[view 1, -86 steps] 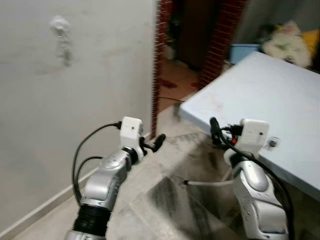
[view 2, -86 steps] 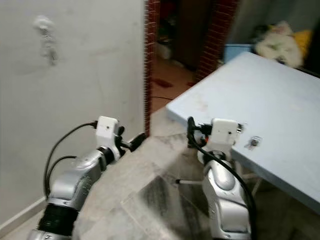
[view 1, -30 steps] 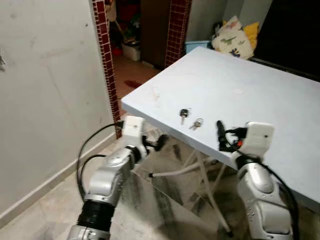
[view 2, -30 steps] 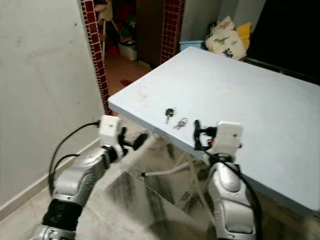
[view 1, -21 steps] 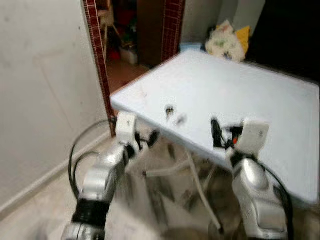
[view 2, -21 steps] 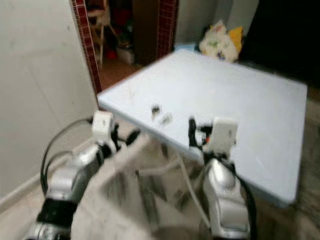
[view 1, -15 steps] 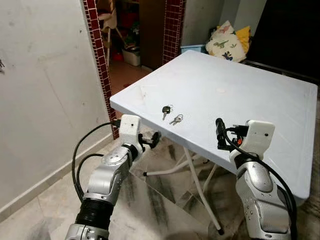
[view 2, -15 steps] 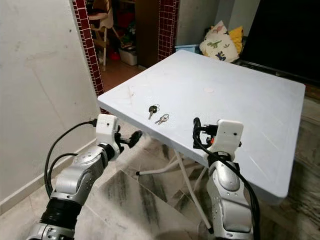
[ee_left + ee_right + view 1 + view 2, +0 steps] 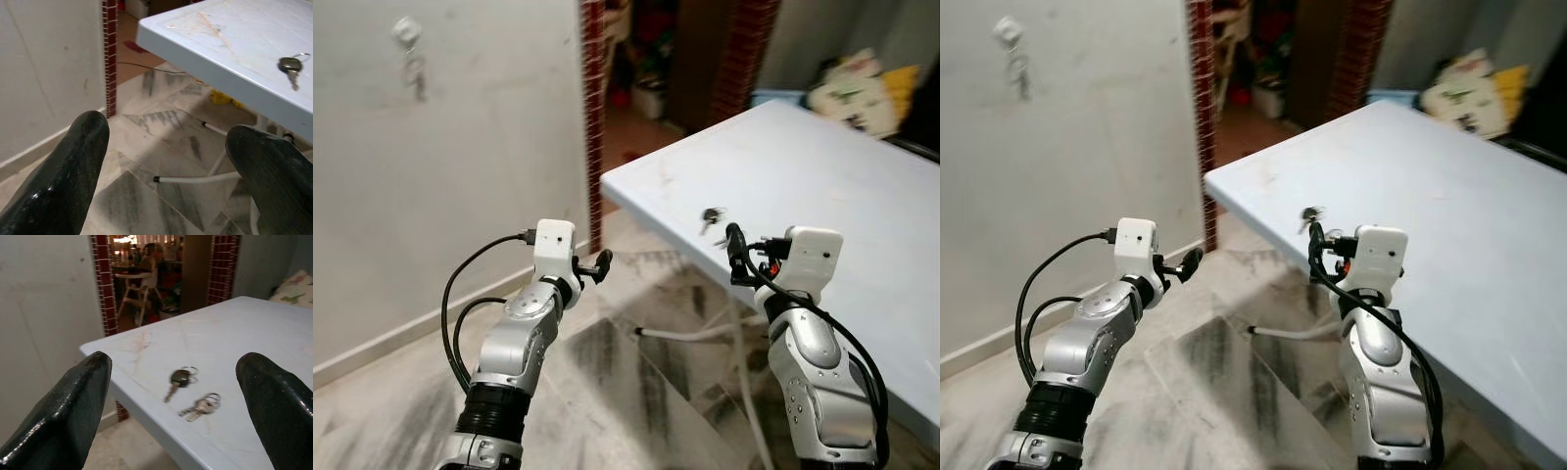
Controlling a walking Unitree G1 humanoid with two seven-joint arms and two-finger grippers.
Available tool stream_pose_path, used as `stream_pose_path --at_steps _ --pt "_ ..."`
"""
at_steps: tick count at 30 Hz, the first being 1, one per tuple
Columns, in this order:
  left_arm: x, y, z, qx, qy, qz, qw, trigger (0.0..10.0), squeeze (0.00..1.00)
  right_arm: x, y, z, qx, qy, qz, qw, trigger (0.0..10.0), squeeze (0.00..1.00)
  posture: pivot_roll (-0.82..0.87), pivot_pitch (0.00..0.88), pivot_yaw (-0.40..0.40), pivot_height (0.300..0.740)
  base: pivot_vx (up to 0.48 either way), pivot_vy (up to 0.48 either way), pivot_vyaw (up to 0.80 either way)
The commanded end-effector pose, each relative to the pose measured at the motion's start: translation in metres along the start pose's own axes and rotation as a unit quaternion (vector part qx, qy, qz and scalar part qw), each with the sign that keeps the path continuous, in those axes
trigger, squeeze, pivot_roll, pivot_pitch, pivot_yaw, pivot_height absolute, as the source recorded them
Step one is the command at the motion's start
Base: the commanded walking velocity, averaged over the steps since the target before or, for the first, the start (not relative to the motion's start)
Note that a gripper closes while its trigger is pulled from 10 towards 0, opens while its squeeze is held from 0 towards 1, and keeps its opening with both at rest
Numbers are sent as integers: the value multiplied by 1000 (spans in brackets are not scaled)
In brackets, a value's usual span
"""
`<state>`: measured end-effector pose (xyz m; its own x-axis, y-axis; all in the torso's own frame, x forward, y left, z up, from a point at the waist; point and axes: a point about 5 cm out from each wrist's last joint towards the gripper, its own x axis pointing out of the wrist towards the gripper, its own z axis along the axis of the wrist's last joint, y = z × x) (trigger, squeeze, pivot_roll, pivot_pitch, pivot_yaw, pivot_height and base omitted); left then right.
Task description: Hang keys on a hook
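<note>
right gripper (image 9: 173,396) spread wide, holding nothing, pointing at keys | left gripper (image 9: 166,161) spread too, hanging over floor | black-headed key (image 9: 178,380) and small key bunch (image 9: 200,406) lying near surface (image 9: 234,342) edge | hook (image 9: 408,32) on wall | tip: go low, pinch the ring

A pale blue table (image 9: 234,328) stood on a grey marbled floor (image 9: 636,392), one corner pointing toward a red-tiled doorway. White tubular legs (image 9: 195,178) showed beneath its top. Two sets of keys lay directly on the top, near the edge that faced the robot and close to that corner. The black-headed key (image 9: 179,380), on a ring, lay nearer the corner. The silver keys (image 9: 199,407), also ringed, lay just beside it, apart from it and closer to the edge. Faint scuff marks (image 9: 139,345) crossed the surface near the corner.
</note>
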<state>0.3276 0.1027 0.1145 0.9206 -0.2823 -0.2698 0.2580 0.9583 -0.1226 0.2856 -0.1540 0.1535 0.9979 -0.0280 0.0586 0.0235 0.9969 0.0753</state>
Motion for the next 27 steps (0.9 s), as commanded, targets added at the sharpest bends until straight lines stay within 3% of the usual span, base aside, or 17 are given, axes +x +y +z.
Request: stream_pose_path --at_steps 1,27 --pt "1 -6 2 6 -5 -7 1000 10000 0 1 -5 2 2 -3 -8 1000 10000 0 40 0 -38 740 0 0 0" --pt "-1 -6 0 -15 -9 -27 999 10000 0 -2 -2 -1 -6 6 3 1000 10000 0 35 0 -40 740 0 0 0"
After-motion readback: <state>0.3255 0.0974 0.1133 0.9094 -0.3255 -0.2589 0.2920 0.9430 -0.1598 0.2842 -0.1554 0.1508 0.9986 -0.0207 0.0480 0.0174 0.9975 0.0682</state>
